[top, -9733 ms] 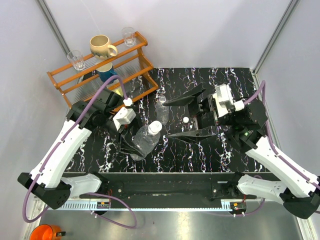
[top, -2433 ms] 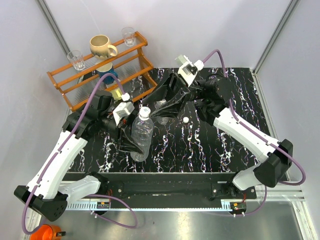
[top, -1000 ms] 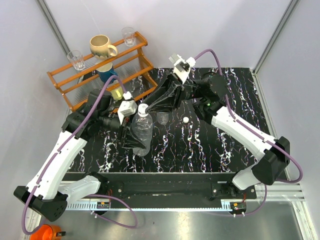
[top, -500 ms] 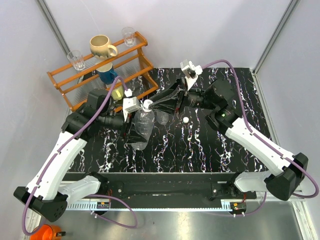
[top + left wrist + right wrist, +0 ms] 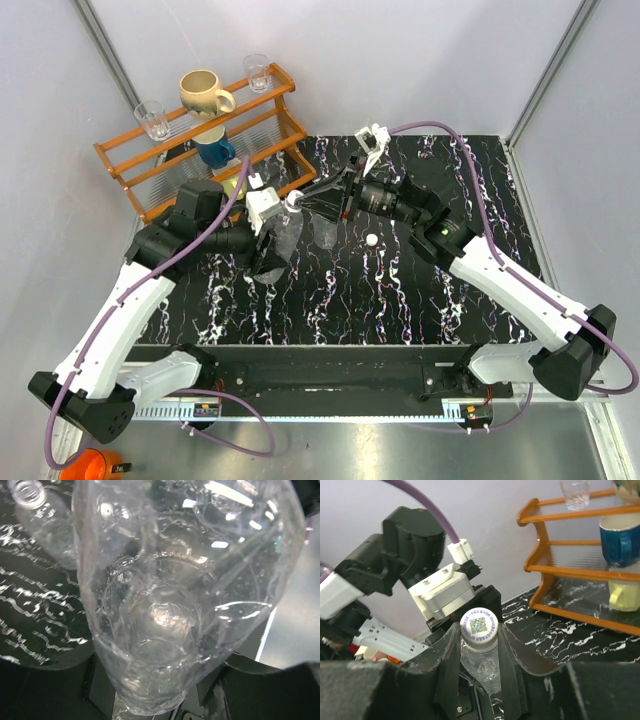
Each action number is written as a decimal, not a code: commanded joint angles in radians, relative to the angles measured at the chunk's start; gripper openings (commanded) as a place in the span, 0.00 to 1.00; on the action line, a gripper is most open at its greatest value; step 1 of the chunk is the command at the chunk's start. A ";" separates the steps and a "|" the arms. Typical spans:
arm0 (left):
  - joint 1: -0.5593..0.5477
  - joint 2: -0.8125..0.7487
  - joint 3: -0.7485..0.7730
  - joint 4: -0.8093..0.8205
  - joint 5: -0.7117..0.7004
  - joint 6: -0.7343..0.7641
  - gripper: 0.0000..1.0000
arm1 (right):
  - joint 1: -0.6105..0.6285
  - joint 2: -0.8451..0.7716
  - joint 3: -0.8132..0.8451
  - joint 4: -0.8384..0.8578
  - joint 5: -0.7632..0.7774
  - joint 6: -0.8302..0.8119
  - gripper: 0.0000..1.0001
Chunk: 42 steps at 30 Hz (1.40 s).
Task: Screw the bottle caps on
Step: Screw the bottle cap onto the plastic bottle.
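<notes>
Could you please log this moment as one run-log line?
left gripper: holds bottle | right gripper: grips its cap | other cap: on table

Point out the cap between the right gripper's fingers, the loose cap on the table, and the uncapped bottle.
cap between the fingers (image 5: 479, 624): right wrist view, its printed top.
loose cap (image 5: 371, 240): top external view, its white top.
uncapped bottle (image 5: 47, 527): left wrist view, shoulder below the open neck.

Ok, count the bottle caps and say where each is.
2. One cap sits on the held bottle, between the right gripper's fingers; the other cap lies loose on the table. None seems hidden.
</notes>
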<state>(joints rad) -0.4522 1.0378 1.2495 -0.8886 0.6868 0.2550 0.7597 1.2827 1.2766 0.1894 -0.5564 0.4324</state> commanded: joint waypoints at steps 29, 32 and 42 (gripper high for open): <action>0.015 -0.027 -0.053 0.059 0.736 0.043 0.00 | 0.101 -0.281 0.064 -0.282 -0.090 -0.377 0.87; 0.017 -0.010 -0.051 0.062 0.839 0.029 0.00 | 0.081 -0.274 0.049 -0.200 -0.233 -0.357 0.88; 0.017 -0.013 -0.061 0.066 0.916 0.017 0.00 | -0.016 -0.047 0.052 0.378 -0.470 0.084 0.79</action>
<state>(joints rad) -0.4381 1.0359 1.1950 -0.8452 1.4200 0.2623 0.7620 1.1431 1.3304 0.2520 -0.8909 0.2852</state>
